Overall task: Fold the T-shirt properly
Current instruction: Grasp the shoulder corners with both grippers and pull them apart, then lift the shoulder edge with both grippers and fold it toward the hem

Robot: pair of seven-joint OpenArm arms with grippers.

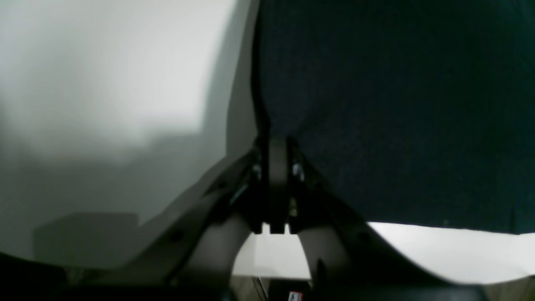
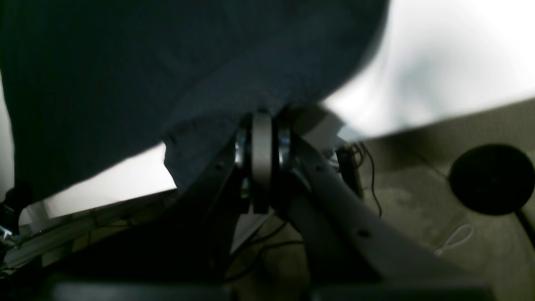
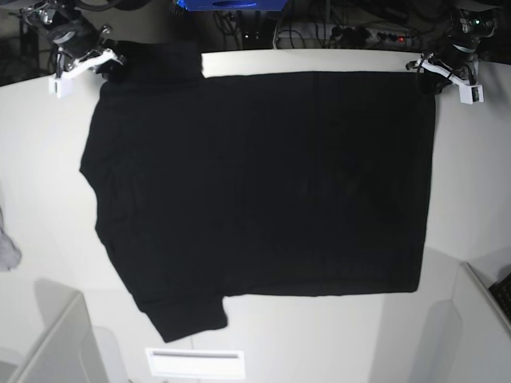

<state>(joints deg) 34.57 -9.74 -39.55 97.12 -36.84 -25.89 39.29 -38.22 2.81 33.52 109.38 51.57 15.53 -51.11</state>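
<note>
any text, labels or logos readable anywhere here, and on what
No text can be read.
T-shirt: plain black side up, no print showing.
White label on the table's near edge: dark strip, too small to read.
Red-and-white sticker under the left gripper: blurred.

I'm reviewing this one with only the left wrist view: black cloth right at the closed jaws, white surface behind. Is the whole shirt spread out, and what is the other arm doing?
Observer: Yes. In the base view the T-shirt is spread out over the white table, its far edge held up by both grippers, plain black side up, no print showing.
Operator: And the other arm?
Observer: The right gripper sits at the far corner on that view's left, by a sleeve. Its wrist view shows the jaws shut on black cloth.
Operator: Where is my arm, relative to it?
Observer: The left gripper is at the opposite far corner, along the same far edge of the shirt.
Operator: Anything else on the table?
Observer: A small grey-white cloth scrap at the left edge, apart from the shirt.
</note>
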